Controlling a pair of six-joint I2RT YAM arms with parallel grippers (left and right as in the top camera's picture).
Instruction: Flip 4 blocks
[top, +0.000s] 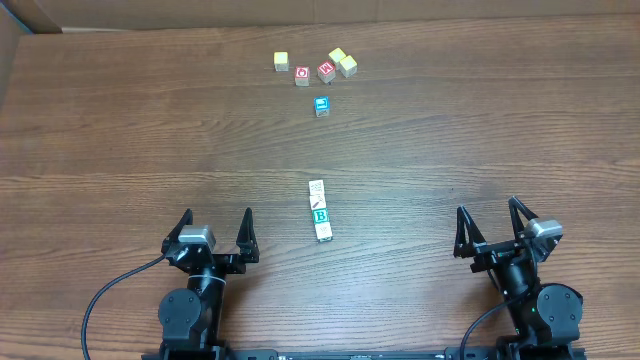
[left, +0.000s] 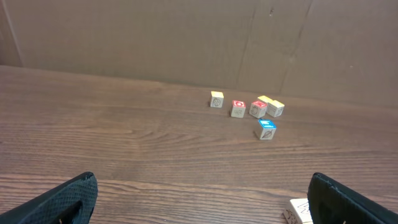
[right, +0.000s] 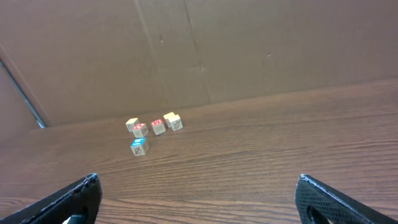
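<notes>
Four pale cream blocks lie in a touching row at the table's middle, running front to back: the farthest block, a second one, one with a green B, and the nearest block. My left gripper rests open at the near edge, left of the row, with nothing between its fingers. My right gripper stands open at the near right, also holding nothing. In the left wrist view the open left gripper frames bare wood, and a corner of one pale block peeks out beside the right finger. The right gripper shows only table between its fingers.
A cluster of other cubes sits at the far middle: a yellowish cube, two red-faced cubes, two more yellowish cubes, and a blue-faced cube slightly nearer. A cardboard wall backs the table.
</notes>
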